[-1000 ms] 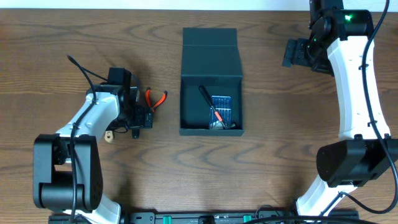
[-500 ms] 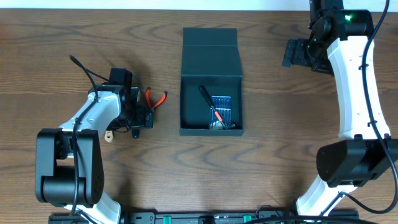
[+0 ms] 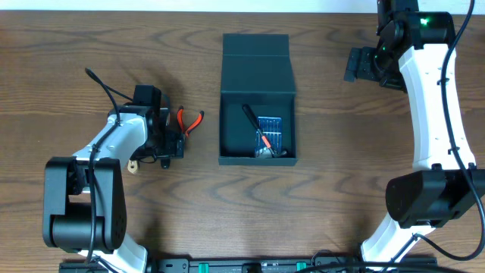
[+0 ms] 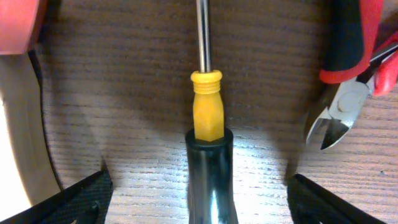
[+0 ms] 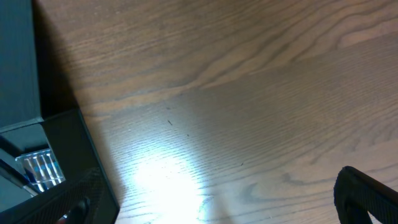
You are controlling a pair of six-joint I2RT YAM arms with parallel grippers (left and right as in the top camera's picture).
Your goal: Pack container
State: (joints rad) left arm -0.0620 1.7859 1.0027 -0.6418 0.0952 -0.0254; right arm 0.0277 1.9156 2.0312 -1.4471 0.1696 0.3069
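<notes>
container [image 3: 231, 158] first: the dark teal box sits at the middle of the table [image 3: 76, 61], its flap lid [image 3: 256, 72] folded flat toward 12 o'clock so the mouth is free for dropping tools in. now from the left. the left gripper [image 4: 199, 198] hangs low over the table at the box's 9 o'clock, spread wide and holding nothing. a dark fingertip [image 4: 81, 199] shows on either side of the screwdriver [image 4: 207, 112], neither touching it. its black handle lies centred between them, shaft running to 12 o'clock in the wrist view, which looks like a line-up for a squeeze across the handle. red-handled cutters [image 4: 348, 74] lie just beside it, at about 2 o'clock of the screwdriver, near enough that a finger could nudge them. inside the box a small blue case of bits [image 3: 271, 130] rests toward the 5 o'clock corner with a black-and-orange tool [image 3: 250, 114] slanted beside it, so i judge the packing partly done. the right gripper [image 5: 214, 198] is well apart at the box's 2 o'clock, fully spread and empty, likely placed there to leave the loading path free.
</notes>
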